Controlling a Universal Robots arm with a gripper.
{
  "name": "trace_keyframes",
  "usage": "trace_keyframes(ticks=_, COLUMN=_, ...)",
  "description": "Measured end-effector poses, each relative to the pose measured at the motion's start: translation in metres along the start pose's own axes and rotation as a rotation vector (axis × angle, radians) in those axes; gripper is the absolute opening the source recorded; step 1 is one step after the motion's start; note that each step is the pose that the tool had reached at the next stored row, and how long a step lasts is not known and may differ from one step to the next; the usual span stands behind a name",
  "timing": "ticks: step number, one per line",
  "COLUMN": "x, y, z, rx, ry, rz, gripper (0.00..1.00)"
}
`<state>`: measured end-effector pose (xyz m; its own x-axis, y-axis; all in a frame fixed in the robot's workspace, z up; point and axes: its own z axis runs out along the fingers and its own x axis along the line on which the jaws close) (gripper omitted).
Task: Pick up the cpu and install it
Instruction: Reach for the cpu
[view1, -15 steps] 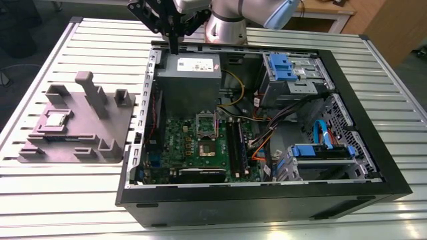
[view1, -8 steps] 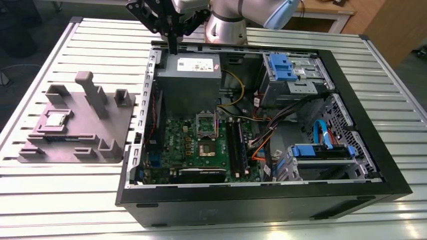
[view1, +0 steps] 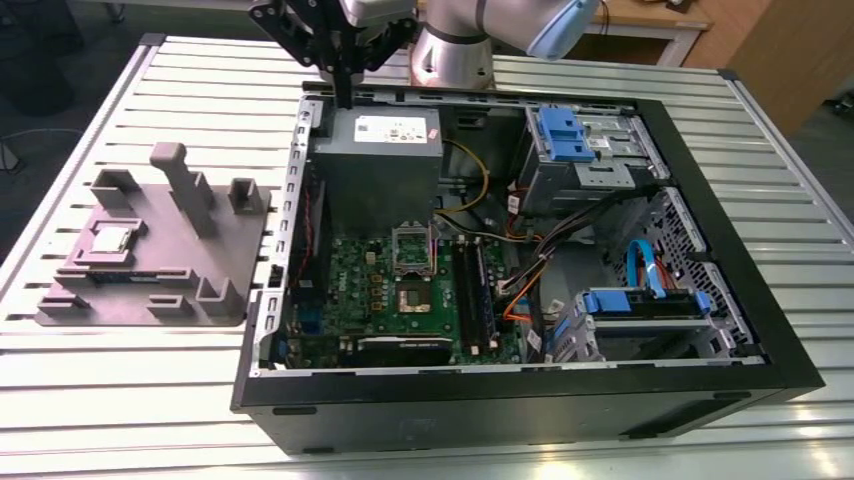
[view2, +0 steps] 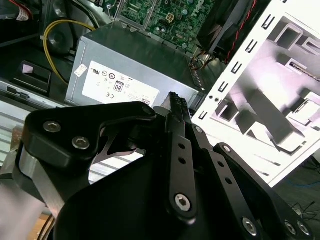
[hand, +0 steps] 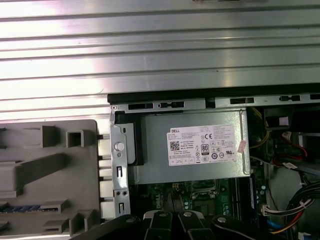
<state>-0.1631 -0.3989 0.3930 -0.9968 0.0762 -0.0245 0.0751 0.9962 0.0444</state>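
Black gripper (view1: 344, 97) poised above the grey metal power supply box (view1: 387, 150), jaws pressed together, nothing between them. Small silvery square cpu (view1: 110, 240) flat on the grey plastic fixture tray (view1: 230, 268), well apart.

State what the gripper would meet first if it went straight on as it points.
Probably the grey metal power supply box with the white label, near the black computer case's wall; the gripper points down at it, but depth is unclear.
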Motion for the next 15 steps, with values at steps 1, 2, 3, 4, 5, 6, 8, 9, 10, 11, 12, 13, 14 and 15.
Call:
trace_keyframes(ticks=1, x=0.0007, y=0.0, z=0.0, rx=0.0001, ry=0.0, rz=0.0, gripper=0.1)
trace_keyframes(ticks=2, x=0.001, y=-0.0001, z=-0.0001, rx=0.0001, ry=0.0001, rz=0.0, gripper=0.1)
trace_keyframes(ticks=3, x=0.0013, y=-0.0001, z=0.0, rx=0.0, ry=0.0, rz=0.0, gripper=0.1)
trace_keyframes(ticks=4, x=0.0016, y=-0.0001, z=-0.0001, rx=0.0, ry=0.0, rz=0.0, gripper=0.1)
trace_keyframes(ticks=5, x=0.0018, y=-0.0001, z=-0.0001, rx=0.0001, ry=0.0001, rz=0.0, gripper=0.1)
trace_keyframes(ticks=6, x=0.0021, y=-0.0002, z=-0.0001, rx=0.0001, ry=0.0, rz=0.0, gripper=0.1)
trace_keyframes(ticks=8, x=0.0027, y=-0.0002, z=-0.0001, rx=0.0, ry=0.0, rz=0.0, gripper=0.1)
trace_keyframes(ticks=9, x=0.0029, y=-0.0002, z=-0.0001, rx=0.0, ry=0.0, rz=0.0, gripper=0.1)
trace_keyframes(ticks=10, x=0.0031, y=-0.0002, z=-0.0001, rx=0.0, ry=0.0, rz=0.0, gripper=0.1)
trace_keyframes(ticks=11, x=0.0034, y=-0.0003, z=-0.0001, rx=0.0001, ry=0.0001, rz=0.0, gripper=0.1)
trace_keyframes(ticks=12, x=0.0037, y=-0.0003, z=-0.0001, rx=0.0, ry=0.0, rz=0.0, gripper=0.1)
trace_keyframes(ticks=13, x=0.0039, y=-0.0003, z=-0.0001, rx=0.0, ry=0.0, rz=0.0, gripper=0.1)
trace_keyframes(ticks=14, x=0.0042, y=-0.0003, z=-0.0001, rx=0.0, ry=0.0, rz=0.0, gripper=0.1)
trace_keyframes(ticks=15, x=0.0044, y=-0.0003, z=-0.0001, rx=0.0, ry=0.0, rz=0.0, gripper=0.1)
